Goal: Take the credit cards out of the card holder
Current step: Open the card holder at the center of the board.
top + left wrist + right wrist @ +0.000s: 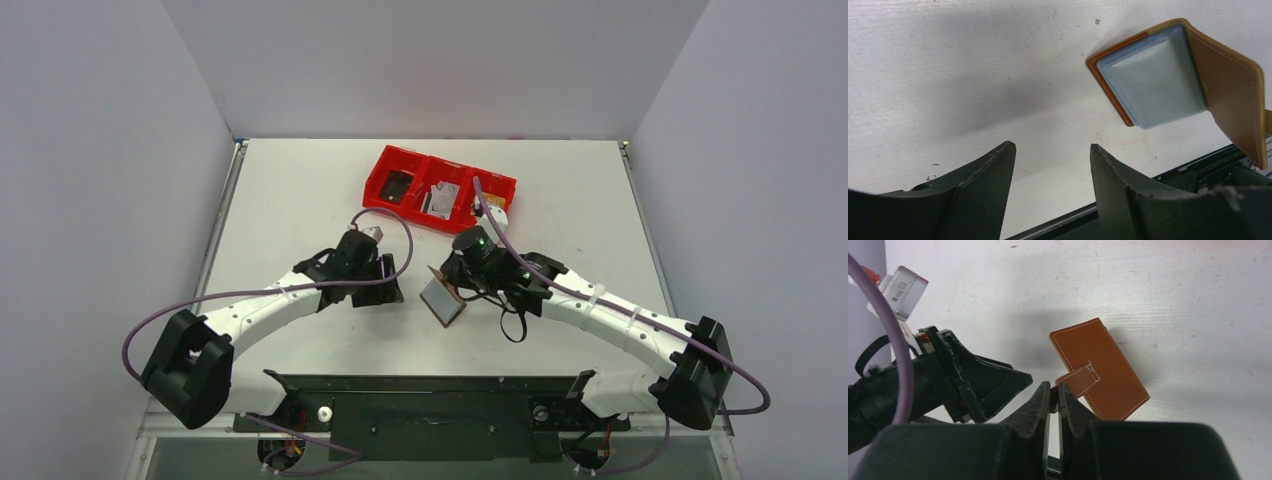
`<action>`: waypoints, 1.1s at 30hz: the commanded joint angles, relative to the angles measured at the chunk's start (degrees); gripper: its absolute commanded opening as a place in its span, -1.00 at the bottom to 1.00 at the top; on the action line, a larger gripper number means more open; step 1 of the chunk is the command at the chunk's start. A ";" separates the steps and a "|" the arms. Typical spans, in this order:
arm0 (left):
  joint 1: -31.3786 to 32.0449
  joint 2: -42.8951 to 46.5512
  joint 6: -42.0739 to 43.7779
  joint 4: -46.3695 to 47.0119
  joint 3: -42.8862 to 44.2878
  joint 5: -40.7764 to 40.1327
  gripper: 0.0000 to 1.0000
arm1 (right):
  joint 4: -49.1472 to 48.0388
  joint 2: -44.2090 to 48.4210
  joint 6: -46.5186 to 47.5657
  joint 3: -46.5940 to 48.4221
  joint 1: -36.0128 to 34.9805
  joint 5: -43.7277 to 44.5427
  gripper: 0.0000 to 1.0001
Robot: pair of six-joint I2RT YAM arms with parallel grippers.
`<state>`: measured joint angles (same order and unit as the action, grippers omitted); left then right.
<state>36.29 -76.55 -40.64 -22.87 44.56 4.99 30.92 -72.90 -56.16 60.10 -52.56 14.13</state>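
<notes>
Pinched card holder (1100,365) by its strap (1079,380) in closed right gripper (1054,388); held left gripper (1052,148) wide, empty, light blue card (1158,85) beyond its fingertips. Extracted nothing yet.

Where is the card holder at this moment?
In the top view, the card holder is mid-table, in front of the red tray, between the left end effector and the right end effector, which pinches its strap.
</notes>
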 commanded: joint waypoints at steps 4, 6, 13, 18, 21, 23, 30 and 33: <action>0.18 0.28 1.25 1.63 2.76 0.05 0.07 | -3.76 -2.19 -1.51 0.22 2.43 -2.59 -1.00; 0.18 0.27 1.28 1.61 2.78 0.02 0.07 | -4.09 -1.81 -2.09 -2.22 3.44 -2.78 -1.00; 0.18 -0.49 1.49 2.04 2.65 0.28 0.05 | -3.55 2.18 -3.26 -12.04 6.96 1.51 -1.00; 0.26 -1.81 1.36 3.03 3.18 1.51 0.04 | -2.63 4.11 -4.03 -19.46 9.00 4.74 -1.00; 0.69 -3.27 1.51 3.18 4.47 1.70 0.04 | -2.98 4.17 -4.10 -22.51 10.28 6.25 -1.00; 1.04 -4.33 1.50 3.27 5.42 1.92 0.03 | -3.46 3.61 -3.90 -23.36 10.99 6.87 -1.00; 3.38 -8.55 0.99 3.85 8.99 2.37 0.01 | -7.37 -0.86 -2.71 -25.47 14.09 6.67 -1.00; 3.99 -9.83 0.64 4.23 10.49 2.68 -0.02 | -8.62 -2.94 -0.90 -24.20 14.74 6.54 -1.00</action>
<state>39.44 -84.93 -39.88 -21.67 51.40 6.57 25.78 -73.65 -59.02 35.05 -38.89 18.87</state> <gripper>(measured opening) 0.500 0.037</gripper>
